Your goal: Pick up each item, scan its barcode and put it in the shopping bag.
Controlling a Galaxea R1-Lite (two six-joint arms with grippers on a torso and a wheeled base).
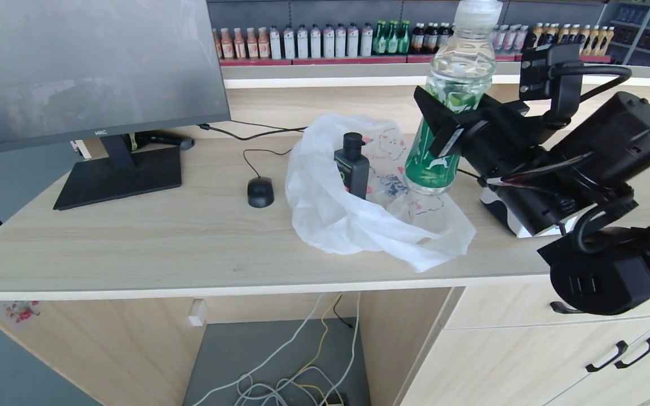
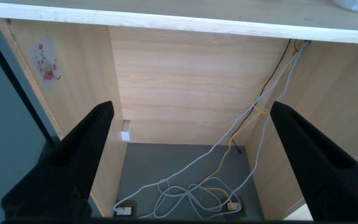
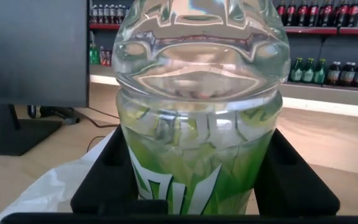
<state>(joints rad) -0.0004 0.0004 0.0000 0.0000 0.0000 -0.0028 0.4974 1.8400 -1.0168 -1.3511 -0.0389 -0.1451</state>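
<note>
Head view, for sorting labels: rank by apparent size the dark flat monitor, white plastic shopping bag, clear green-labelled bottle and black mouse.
Largest first: monitor, shopping bag, bottle (raised nearer the camera, so enlarged), mouse.

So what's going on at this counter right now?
The right end effector is shut on a clear bottle with a green label, holding it upright above the counter, beside the white shopping bag. A small dark bottle stands upright among the bag's folds. The left end effector hangs open and empty below the counter's edge.
</note>
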